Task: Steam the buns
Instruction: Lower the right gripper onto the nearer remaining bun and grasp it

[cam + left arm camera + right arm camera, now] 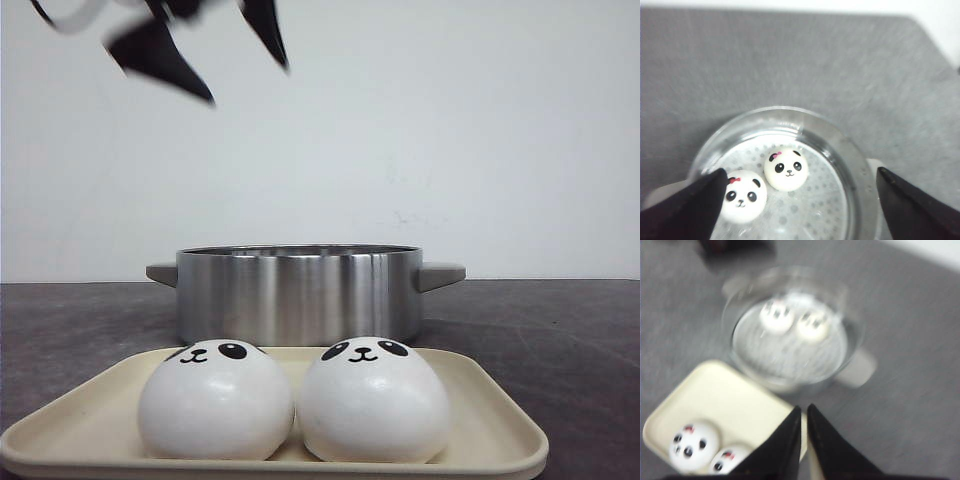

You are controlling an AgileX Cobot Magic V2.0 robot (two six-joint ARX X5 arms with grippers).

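Halfway, by my reading: two buns (786,168) lie on the pot's (298,293) perforated rack, and two more (216,399) wait side by side on the tray (492,430), just in front of the pot on the bench (560,330). The left gripper (799,200) hangs above the pot, jaws released and empty. The right gripper (804,440) is clenched, empty, over the tray's edge.

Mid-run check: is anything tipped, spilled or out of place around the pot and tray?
Nothing stands out. Two buns sit upright, faces up, on the perforated steamer plate inside the pot; two more sit side by side on the cream tray. The pot stands level, with no spills showing.
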